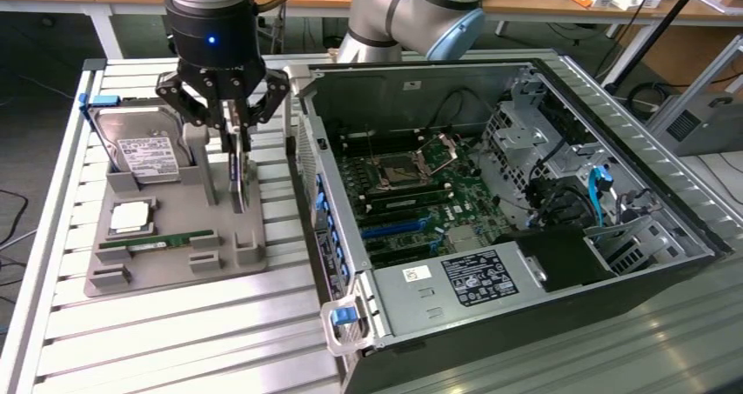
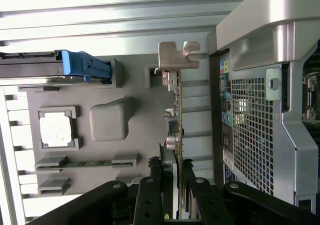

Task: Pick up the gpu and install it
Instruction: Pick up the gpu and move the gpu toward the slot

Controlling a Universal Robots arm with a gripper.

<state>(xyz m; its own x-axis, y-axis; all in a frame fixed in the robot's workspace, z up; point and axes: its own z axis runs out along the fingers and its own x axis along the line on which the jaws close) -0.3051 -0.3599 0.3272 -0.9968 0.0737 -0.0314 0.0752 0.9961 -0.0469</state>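
The gripper [image 1: 236, 133] has its two black fingers [image 2: 149, 195] pinched onto the gpu [image 1: 240, 176], one pad on each flat face, so it's clamped on the card. The gpu is straight below the tool, held on edge in the air above the grey plastic tray [image 1: 174, 277] (matte, with blocky moulded cradles). It's a thin dark board with one silvery bracket [image 2: 177, 55], hook-shaped, at the end farthest from the fingers.

To the exterior view's left of the gripper, one boxy silver hard drive [image 1: 145, 150] with a white label leans in its cradle, with a blue tab [image 2: 82, 65] on its end. Further from the tool on that side are one square metal cpu [image 1: 130, 217] and one narrow green memory stick [image 1: 157, 240]. On the tool's other side, just beside the tray, is the open pc case [image 2: 250, 135], sheet metal with a perforated grille.
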